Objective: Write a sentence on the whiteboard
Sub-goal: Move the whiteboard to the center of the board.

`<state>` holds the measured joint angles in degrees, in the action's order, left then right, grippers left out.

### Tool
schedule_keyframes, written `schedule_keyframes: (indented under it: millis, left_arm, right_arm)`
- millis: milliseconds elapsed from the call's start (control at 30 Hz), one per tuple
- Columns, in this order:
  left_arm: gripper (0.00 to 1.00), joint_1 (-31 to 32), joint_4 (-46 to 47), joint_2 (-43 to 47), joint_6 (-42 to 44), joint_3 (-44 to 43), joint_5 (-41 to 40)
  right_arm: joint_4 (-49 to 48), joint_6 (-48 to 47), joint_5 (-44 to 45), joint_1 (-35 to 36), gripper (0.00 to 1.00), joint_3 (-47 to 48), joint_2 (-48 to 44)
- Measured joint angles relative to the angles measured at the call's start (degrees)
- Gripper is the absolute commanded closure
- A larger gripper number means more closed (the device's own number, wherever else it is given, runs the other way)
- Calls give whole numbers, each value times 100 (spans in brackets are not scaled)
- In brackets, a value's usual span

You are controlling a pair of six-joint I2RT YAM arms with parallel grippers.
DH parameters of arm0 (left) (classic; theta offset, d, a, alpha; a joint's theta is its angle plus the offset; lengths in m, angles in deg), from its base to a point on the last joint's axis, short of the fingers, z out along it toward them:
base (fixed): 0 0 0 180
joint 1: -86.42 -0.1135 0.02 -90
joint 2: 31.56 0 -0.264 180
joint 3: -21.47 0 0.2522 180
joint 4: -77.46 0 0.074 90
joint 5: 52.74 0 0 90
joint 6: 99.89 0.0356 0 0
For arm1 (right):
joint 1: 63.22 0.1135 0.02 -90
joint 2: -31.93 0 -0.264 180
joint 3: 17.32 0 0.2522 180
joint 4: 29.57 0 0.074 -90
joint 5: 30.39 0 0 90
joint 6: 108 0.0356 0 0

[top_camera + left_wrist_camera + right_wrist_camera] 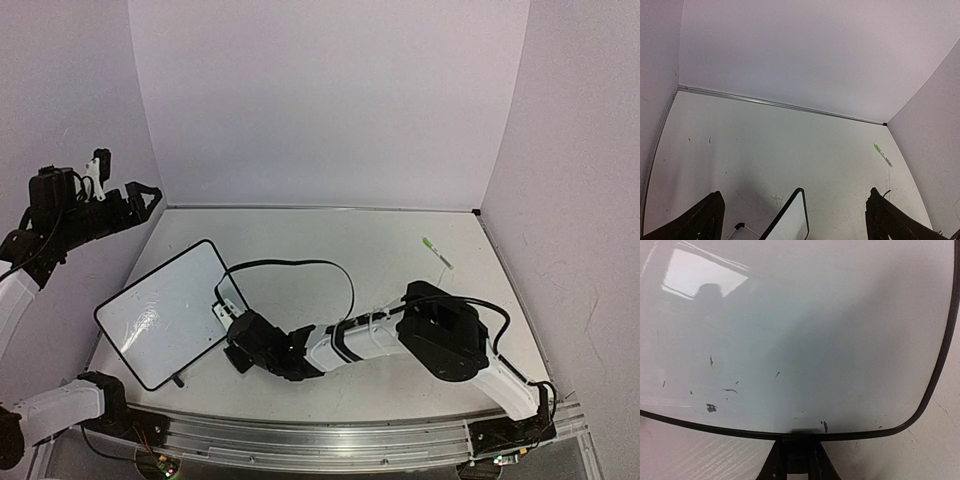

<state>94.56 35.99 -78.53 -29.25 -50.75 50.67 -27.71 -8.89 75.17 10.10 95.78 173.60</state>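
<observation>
Right wrist view shows my right gripper [798, 447] pinched on the frame of the glossy white, black-framed whiteboard [800, 340], left of table centre. It looks light, stiff and slippery, so I'd hold the frame edge. Left gripper [122, 182] gapes, empty.

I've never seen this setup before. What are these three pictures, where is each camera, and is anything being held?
This is a robot with two arms, bolted at the near edge of a table. One picture looks down from above. The other two come from a camera on each wrist. The left gripper is raised and open, holding nothing. The right gripper is closed on the edge of the whiteboard, which has only small dark specks and no writing. A green marker lies apart, untouched.
</observation>
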Motion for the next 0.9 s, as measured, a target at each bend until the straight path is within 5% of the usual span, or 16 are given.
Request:
schedule_keyframes:
  millis: [333, 900]
  left_arm:
    - [1, 0, 1, -87, -21, 0, 6]
    - [1, 0, 21, -335, -215, 10, 205]
  right_arm:
    - [-556, 275, 510, -23, 100, -1593, -874]
    - [-1100, 1512, 1787, -951, 100, -5546, -3777]
